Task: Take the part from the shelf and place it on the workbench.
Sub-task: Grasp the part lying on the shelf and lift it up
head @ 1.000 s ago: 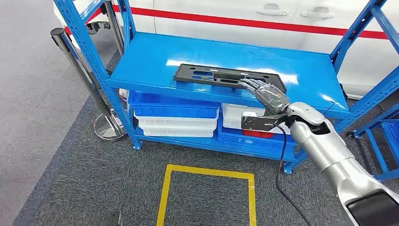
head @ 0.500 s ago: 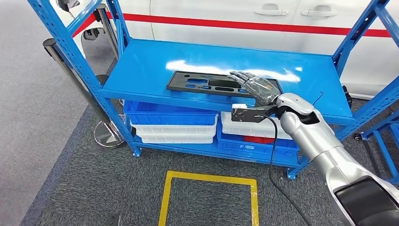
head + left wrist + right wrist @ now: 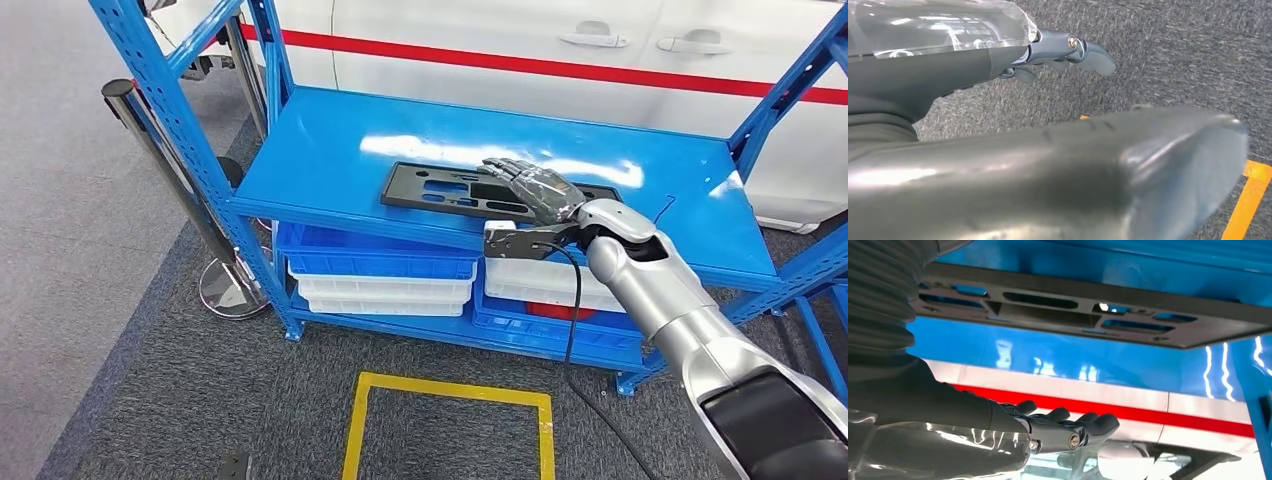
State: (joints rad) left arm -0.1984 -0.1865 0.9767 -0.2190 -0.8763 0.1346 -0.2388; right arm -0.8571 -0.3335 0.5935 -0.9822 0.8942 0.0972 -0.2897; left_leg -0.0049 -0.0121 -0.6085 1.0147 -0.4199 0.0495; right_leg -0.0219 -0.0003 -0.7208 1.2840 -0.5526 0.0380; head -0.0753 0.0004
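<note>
While the whole head view has shifted a little since the earlier pictures, which is the camera's move and not the things', the right hand [image 3: 532, 188] now reaches further across the part [image 3: 470, 190] than a second ago, when it lay over the part's right end. The part is a flat black plate with long cut-outs, and it lies flat on the top level of the blue shelf [image 3: 330, 150], near that level's front edge, as before. The right hand lies stretched out over the right half of the part, its fingers [image 3: 508, 172] extended and apart, grasping nothing. Whether the palm touches the plate cannot be told from the head view. In the right wrist view the part [image 3: 1088, 310] shows apart from the fingers [image 3: 1083, 427], with blue shelf surface between them, and the hand holds nothing.

The left hand [image 3: 1068, 50] hangs above grey carpet [image 3: 1173, 55] with its fingers slightly curled and apart, holding nothing. A stretch of yellow floor tape [image 3: 1250, 200] shows beside it.

Under the top level sit stacked blue and white bins [image 3: 380, 270], and something red [image 3: 555, 312] lies in a bin further right. A yellow taped square [image 3: 445, 425] marks the carpet in front of the shelf. A chrome post [image 3: 170, 170] on a round base stands at the shelf's left side. Behind the shelf is a white car body [image 3: 450, 35] with a red stripe and two door handles. No writing or label can be read anywhere.
</note>
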